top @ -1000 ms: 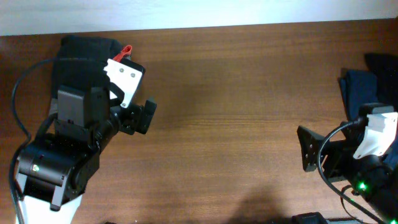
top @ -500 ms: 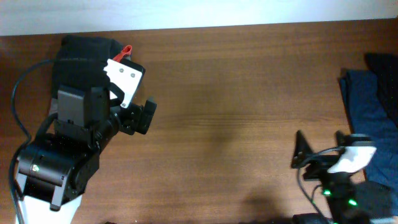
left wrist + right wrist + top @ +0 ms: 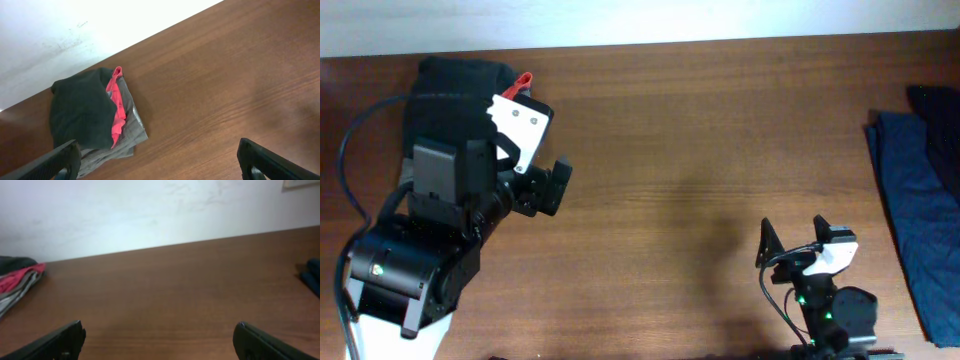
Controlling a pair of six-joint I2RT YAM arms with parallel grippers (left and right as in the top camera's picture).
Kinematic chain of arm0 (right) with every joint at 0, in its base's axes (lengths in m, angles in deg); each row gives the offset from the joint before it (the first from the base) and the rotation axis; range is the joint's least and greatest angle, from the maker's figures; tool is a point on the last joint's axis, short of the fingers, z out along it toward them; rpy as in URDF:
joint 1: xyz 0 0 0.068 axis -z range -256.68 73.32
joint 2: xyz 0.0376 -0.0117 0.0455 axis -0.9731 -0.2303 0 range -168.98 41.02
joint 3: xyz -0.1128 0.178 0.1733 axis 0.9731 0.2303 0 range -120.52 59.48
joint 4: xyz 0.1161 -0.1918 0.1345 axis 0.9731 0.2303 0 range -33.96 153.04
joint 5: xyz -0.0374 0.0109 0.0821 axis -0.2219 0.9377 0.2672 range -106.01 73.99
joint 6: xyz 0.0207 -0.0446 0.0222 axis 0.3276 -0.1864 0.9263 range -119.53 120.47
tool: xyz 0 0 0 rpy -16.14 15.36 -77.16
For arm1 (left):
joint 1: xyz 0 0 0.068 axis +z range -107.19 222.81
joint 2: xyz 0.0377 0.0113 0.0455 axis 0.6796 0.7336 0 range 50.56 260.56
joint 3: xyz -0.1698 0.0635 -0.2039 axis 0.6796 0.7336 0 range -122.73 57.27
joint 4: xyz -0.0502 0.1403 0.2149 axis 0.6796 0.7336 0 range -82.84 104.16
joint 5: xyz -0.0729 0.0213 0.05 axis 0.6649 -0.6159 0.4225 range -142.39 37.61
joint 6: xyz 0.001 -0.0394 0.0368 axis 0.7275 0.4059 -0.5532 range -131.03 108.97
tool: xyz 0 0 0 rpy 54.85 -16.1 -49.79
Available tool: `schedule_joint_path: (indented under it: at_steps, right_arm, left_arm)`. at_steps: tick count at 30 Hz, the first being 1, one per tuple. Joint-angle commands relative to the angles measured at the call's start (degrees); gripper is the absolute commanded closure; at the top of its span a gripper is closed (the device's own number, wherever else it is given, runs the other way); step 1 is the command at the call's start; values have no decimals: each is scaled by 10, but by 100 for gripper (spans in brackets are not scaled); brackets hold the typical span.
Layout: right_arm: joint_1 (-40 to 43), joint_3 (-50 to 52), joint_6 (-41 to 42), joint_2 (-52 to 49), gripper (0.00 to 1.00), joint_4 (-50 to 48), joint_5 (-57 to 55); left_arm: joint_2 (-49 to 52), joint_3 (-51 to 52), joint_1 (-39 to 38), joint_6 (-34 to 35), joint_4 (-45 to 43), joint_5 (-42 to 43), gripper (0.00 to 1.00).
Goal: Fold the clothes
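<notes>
Dark green-black shirt (image 3: 80, 117) is shown at the far left, folded into a compact packet and laid on top of a small stack at the rear left corner of the tabletop (image 3: 700, 120). No lettering is exposed, so its identity is inferred from colour alone. Beneath it a red garment (image 3: 117, 107) and a grey garment (image 3: 132, 132) are seen, their edges protruding toward the middle. The left pincer (image 3: 157, 150) is held above the wood just beside the stack, its fingers spread wide with nothing between them. Folding is judged essentially complete. The remaining withdrawal is best done with both arms lifted clear, so that the stack is not dragged or toppled. The right pincer (image 3: 792, 240) is seen at the near edge, likewise spread apart and empty. Blue garments (image 3: 910, 200) are heaped at the far right, well apart from the stack. Nothing is seen to obstruct either arm.
</notes>
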Motion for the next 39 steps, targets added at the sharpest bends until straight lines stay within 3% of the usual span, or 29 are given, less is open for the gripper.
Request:
schedule_joint_path:
  at_steps: [1, 27, 34, 39]
  right_arm:
    - [4, 37, -4, 4, 1, -46, 3]
    - [4, 38, -4, 4, 1, -45, 1]
    - [4, 38, -4, 4, 1, -45, 1]
    - [4, 38, -4, 4, 1, -45, 1]
  left_arm:
    - [0, -6, -3, 5, -1, -3, 1]
    - [-24, -5, 1, 5, 0, -4, 1]
    - [-71, 8, 55, 5, 13, -19, 1]
    - [-142, 106, 138, 5, -52, 49, 1]
